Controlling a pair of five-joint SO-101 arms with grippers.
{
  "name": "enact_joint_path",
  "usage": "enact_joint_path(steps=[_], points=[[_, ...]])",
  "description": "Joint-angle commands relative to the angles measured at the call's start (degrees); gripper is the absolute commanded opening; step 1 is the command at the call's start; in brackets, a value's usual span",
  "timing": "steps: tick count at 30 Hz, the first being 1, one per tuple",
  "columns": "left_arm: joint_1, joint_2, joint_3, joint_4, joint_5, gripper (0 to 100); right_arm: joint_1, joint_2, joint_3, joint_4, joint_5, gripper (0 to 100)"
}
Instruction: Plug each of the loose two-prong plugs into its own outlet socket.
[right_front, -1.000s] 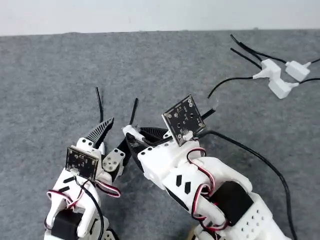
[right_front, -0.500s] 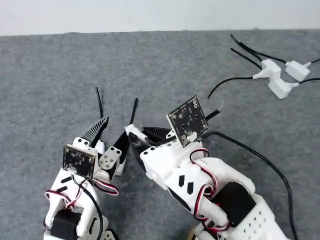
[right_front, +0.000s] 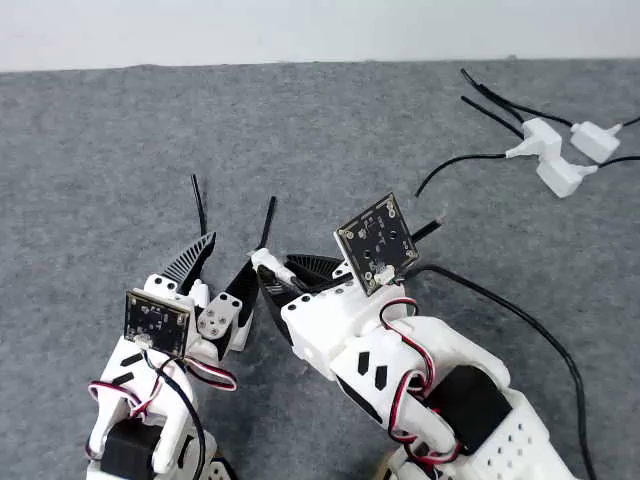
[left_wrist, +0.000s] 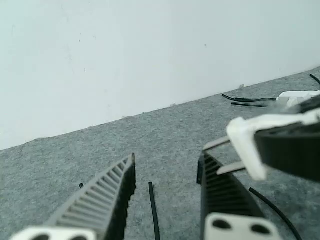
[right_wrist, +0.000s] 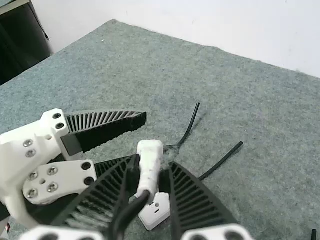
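My right gripper (right_front: 264, 264) is shut on a white two-prong plug (right_front: 261, 259), well above the grey mat near the front. In the right wrist view the plug (right_wrist: 149, 159) stands clamped between the black ribbed fingers (right_wrist: 192, 200), its black cord running back between them. My left gripper (right_front: 231, 256) is open just left of it. In the left wrist view the plug (left_wrist: 244, 143) points its two metal prongs (left_wrist: 219, 144) at the open gap of the left gripper (left_wrist: 167, 162). White outlet sockets (right_front: 541, 140) with black cords lie at the far right.
Two loose black wire ends (right_front: 199, 205) (right_front: 268, 221) lie on the mat just beyond the grippers. A black cable (right_front: 520, 315) runs along the right arm's side. The grey mat (right_front: 330, 140) is bare between the grippers and the sockets. A white wall borders the far edge.
The left arm has moved slightly to the left. The right gripper has shifted a little with the plug held. Over the last half second nothing has visibly moved.
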Motion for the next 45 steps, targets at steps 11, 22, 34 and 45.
enact_joint_path(steps=[11,22,34,45], points=[[-2.73,-0.88,-4.0,-3.69,-0.09,20,-2.15,0.84,0.44,0.57,0.62,0.7],[-3.16,-0.79,-1.8,-5.8,-0.53,20,-2.07,0.84,1.05,0.13,0.62,0.7],[-15.74,-0.7,3.91,-16.7,3.16,20,5.85,2.07,0.79,0.57,0.26,0.7],[-20.84,-0.62,3.65,-15.3,0.44,20,5.85,33.71,-16.18,11.12,1.05,0.7]])
